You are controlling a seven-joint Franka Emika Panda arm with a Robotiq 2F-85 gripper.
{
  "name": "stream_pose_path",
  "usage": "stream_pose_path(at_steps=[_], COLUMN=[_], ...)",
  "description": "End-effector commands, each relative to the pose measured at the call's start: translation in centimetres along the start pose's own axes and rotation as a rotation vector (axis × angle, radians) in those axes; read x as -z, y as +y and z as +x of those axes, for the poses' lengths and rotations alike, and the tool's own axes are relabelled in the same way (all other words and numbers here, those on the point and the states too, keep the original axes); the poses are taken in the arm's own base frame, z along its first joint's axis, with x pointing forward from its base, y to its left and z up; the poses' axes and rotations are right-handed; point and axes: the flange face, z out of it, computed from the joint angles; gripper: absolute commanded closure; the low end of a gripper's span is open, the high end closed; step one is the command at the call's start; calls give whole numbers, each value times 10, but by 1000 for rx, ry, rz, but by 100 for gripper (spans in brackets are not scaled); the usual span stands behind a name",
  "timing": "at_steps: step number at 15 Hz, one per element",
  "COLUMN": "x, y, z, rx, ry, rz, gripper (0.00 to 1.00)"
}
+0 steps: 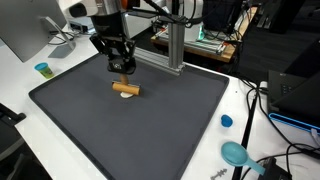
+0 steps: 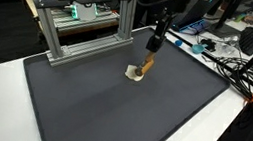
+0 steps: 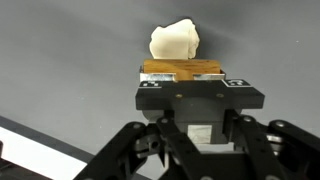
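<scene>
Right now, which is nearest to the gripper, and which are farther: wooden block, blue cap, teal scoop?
In an exterior view, from the gripper:
1. wooden block, held in its jaws
2. blue cap, beside the mat edge
3. teal scoop, nearest the camera

**Mia:** Is it bright?

**Ben:** Yes. Light comes from above. The white table [image 1: 20, 92] almost glows, and the mat [image 1: 150, 135] looks dark and dull, with no glare.

**Mia:** Any shadows?

**Ben:** Just a faint, soft one on the mat by the lump [image 3: 175, 40].

**Mia:** Is the wrist view sharp?

**Ben:** Not quite. The lump is washed out, with soft edges, and the gripper [image 3: 183, 68] is so black up close that its parts blend. All the pictures are small and a bit grainy.
</scene>
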Motion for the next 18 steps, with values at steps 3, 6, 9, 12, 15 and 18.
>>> stream_pose_path(at_steps=[3, 6, 9, 12, 15, 18], x=[-13, -22, -44, -68, -83, -89], y=[15, 45, 65, 60, 51, 46], z=[2, -3, -6, -5, -10, -15], rx=[69, 20, 18, 24, 29, 28], ry=[-10, -21, -67, -106, -157, -169], rz=[87, 85, 122, 147, 133, 120], gripper=[78, 78, 78, 78, 78, 78])
